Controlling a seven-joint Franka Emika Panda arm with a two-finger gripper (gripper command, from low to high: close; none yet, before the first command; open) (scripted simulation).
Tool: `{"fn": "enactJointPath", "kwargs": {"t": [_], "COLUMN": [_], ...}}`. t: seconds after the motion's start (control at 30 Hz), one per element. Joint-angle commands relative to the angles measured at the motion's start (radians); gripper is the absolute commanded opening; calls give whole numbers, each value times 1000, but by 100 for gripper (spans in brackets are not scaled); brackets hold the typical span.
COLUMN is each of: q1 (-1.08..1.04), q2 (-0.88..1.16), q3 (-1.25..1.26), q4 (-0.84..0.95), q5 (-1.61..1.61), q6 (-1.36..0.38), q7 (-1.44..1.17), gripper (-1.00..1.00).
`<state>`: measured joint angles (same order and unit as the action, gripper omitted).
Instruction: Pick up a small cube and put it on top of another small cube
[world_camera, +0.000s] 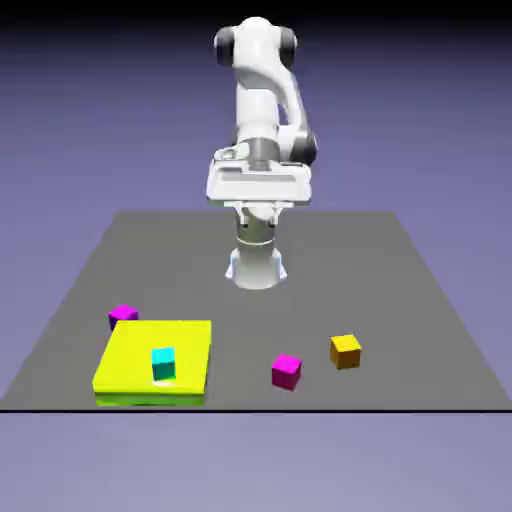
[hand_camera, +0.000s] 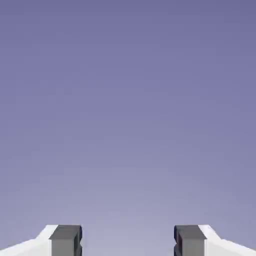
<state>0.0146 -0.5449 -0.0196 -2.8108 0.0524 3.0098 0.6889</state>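
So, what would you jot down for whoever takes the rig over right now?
Gripper: open, nothing between the fingers, raised above the table near the robot's base.
Purple cube: on the table, just behind the yellow block, which partly hides it in the exterior view.
Pinkish-red cube: on the table, between the yellow block and the orange cube.
Done: no stacking.
Left: grasp one small cube, likely the purple one, set it on the pinkish-red one, let go.
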Motion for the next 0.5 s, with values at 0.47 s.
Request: {"fn": "enactJointPath", "kwargs": {"t": [0.47], "q1": [15], "q2": [300], "q3": [-280], "q4": [-11], "q5": [645], "q6": [-343], "q7": [-651], "gripper": [0]}}
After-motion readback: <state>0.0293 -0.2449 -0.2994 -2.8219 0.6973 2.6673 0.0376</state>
